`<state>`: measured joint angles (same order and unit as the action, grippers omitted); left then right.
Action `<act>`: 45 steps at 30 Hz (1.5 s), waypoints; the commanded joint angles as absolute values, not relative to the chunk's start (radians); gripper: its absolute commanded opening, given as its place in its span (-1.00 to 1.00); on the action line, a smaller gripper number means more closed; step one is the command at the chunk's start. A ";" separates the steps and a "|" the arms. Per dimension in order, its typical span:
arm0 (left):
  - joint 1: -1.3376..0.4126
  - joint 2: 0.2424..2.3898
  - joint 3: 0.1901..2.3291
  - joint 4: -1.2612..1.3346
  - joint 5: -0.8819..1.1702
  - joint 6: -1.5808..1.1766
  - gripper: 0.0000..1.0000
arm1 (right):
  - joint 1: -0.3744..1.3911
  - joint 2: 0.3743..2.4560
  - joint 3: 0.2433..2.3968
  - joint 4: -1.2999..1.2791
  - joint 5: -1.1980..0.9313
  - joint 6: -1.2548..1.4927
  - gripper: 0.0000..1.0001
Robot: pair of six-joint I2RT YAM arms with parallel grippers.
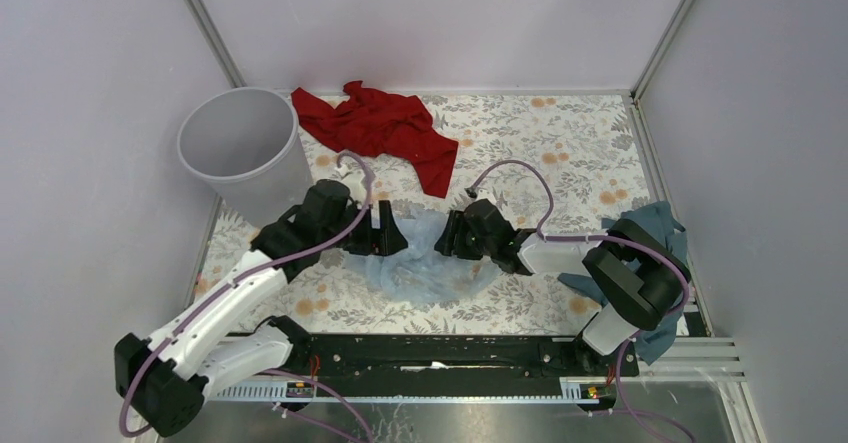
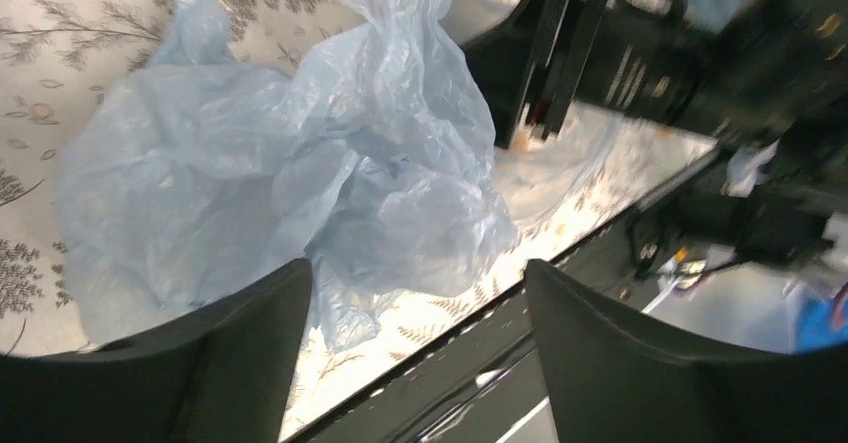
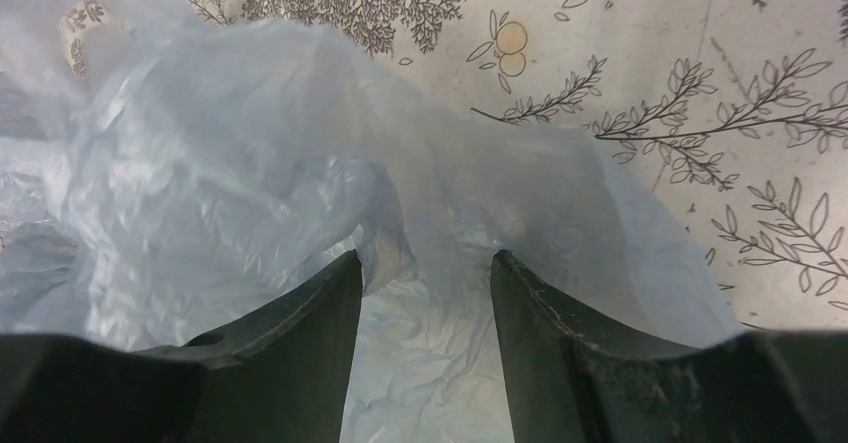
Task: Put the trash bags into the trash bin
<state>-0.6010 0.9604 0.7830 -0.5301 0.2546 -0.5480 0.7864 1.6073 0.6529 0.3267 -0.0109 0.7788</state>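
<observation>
The bag [image 1: 430, 263] lies crumpled on the table [image 1: 570, 153] at the centre of the top view. It is not yet in the bin [image 1: 268, 191], which stands at the upper left of the frame. The left gripper [image 1: 392, 235] is above the bag on the left and the right gripper [image 1: 448, 235] meets it from the right. In the left wrist view the jaws stand wide apart, and no film reaches between the fingers [image 2: 240, 353]. In the right wrist view the jaws are apart with a narrower gap; film is draped between them and nothing is clamped. Expect 4 faults from here. 1: the film is thin and glossy, so a pinch on 1 layer is likely to slip out during the lift. 2: if you close on a loose lobe only, the rest of the bag will probably hang low and catch the rim of the bin or fall outside it. 3: the 2 grippers sit near each other across the bag, so an advance by either could bring them into contact, and opposed pulls could tear the film. 4: the red cloth [image 1: 385, 128] lies just beside the bin, and a trailing bag could drag it.
</observation>
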 commanded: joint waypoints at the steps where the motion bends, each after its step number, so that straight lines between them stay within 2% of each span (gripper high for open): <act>1: -0.584 0.915 0.942 -0.622 0.079 -0.507 0.76 | 0.788 1.598 0.627 0.345 0.067 0.760 0.14; 5: -0.528 0.939 0.981 -0.696 0.005 -0.507 0.76 | 0.788 1.585 0.618 0.347 0.058 0.733 0.14; 12: -0.499 0.981 0.858 -0.607 0.085 -0.519 0.28 | 0.788 1.592 0.616 0.373 0.023 0.727 0.15; 18: -0.500 0.981 0.766 -0.517 0.209 -0.545 0.29 | 0.788 1.600 0.632 0.379 0.002 0.724 0.14; 22: -0.500 1.016 0.755 -0.493 0.223 -0.549 0.15 | 0.788 1.605 0.634 0.387 0.002 0.732 0.14; 24: -0.500 1.039 0.772 -0.487 0.222 -0.544 -0.10 | 0.788 1.604 0.634 0.392 0.002 0.742 0.15; 27: -0.500 1.064 0.827 -0.498 0.194 -0.516 -0.72 | 0.788 1.605 0.628 0.397 0.016 0.774 0.14; 29: -0.500 1.040 0.872 -0.487 0.202 -0.491 -1.00 | 0.788 1.605 0.614 0.398 0.054 0.827 0.14; 37: -0.500 0.630 0.854 -0.244 0.217 -0.459 -1.00 | 0.782 1.574 0.522 0.483 0.182 0.936 0.06; 45: -0.500 0.648 0.802 -0.200 0.322 -0.535 -1.00 | 0.782 1.469 0.714 0.234 0.023 0.629 0.18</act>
